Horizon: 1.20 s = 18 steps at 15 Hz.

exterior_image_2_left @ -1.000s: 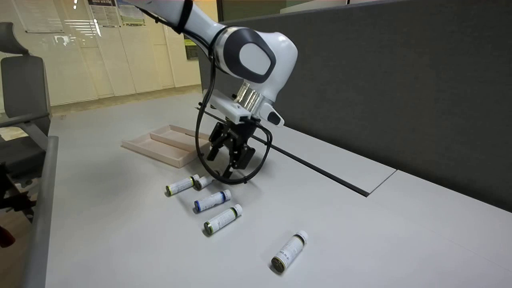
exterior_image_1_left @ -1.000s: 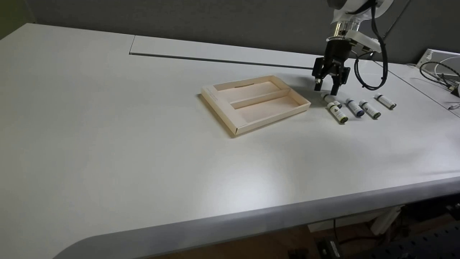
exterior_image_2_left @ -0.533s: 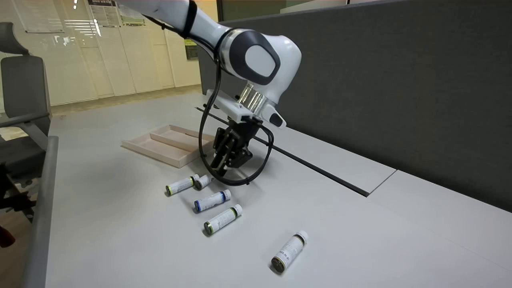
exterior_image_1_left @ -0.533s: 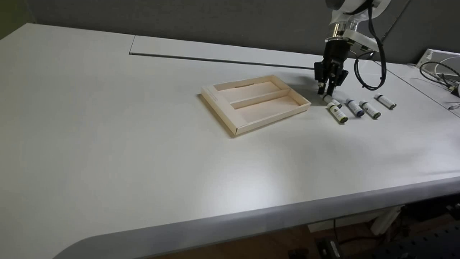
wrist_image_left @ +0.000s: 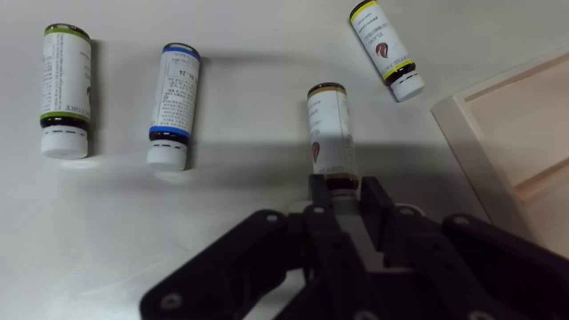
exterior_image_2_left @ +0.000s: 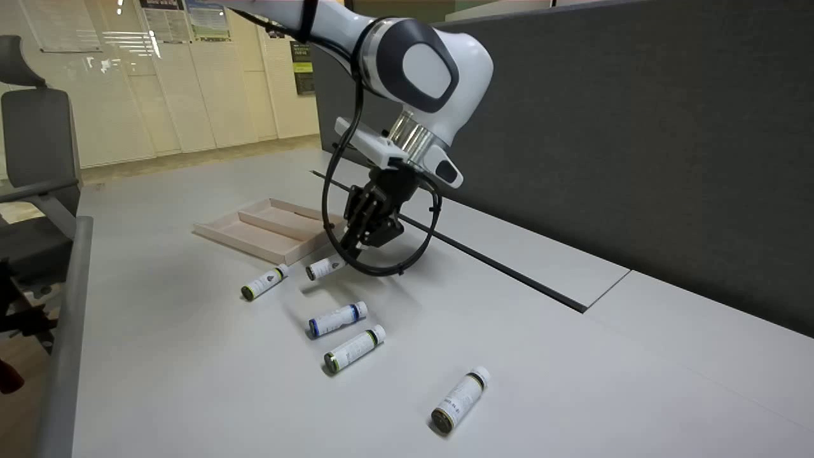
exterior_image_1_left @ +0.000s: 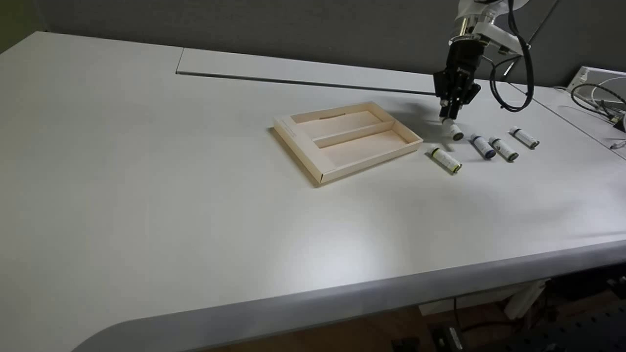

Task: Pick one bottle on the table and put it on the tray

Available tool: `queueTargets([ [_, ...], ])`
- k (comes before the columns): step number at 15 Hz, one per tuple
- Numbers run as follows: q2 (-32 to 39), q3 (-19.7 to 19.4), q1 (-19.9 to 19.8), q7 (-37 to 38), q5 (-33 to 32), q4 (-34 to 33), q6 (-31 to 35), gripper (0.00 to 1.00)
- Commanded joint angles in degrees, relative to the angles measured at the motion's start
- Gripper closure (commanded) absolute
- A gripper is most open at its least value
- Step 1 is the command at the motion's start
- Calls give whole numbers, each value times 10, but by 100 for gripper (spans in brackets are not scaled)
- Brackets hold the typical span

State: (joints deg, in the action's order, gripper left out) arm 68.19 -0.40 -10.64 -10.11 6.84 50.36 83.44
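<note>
White and broad, one tabletop [exterior_image_1_left: 195,205] spreads across both exterior views, with one dark grey partition [exterior_image_2_left: 604,159] standing along an edge. One white robot arm [exterior_image_2_left: 407,79] reaches down over it, and in an exterior view one grey office chair [exterior_image_2_left: 38,140] stands alongside. One cream tray [exterior_image_1_left: 305,144] rests flat on the tabletop, parted lengthwise by a single divider [exterior_image_1_left: 354,134]. One black gripper [wrist_image_left: 344,191] has its two fingers [wrist_image_left: 374,198] pinched around the cap end of the orange-banded bottle [wrist_image_left: 331,129]. That bottle is near the tray but outside it; it looks just off the tabletop, though the gap is hard to judge. White-labelled bottles number five in all. Four lie on their sides: the yellow-banded bottle [wrist_image_left: 383,44] just beside the tray, the blue-banded bottle [wrist_image_left: 174,95], the green-banded bottle [wrist_image_left: 66,84] and, furthest from the tray, a fifth bottle [exterior_image_2_left: 461,401].
</note>
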Motion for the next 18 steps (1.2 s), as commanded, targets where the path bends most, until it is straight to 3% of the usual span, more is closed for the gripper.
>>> queueTargets([
  [1, -14, 8, 7, 24, 14, -35, -35, 94],
  [8, -20, 13, 66, 24, 6, -77, -35, 94],
  [13, 6, 8, 125, 21, -12, -111, -35, 94],
  [18, 39, 1, 159, 11, -38, -145, -31, 94],
])
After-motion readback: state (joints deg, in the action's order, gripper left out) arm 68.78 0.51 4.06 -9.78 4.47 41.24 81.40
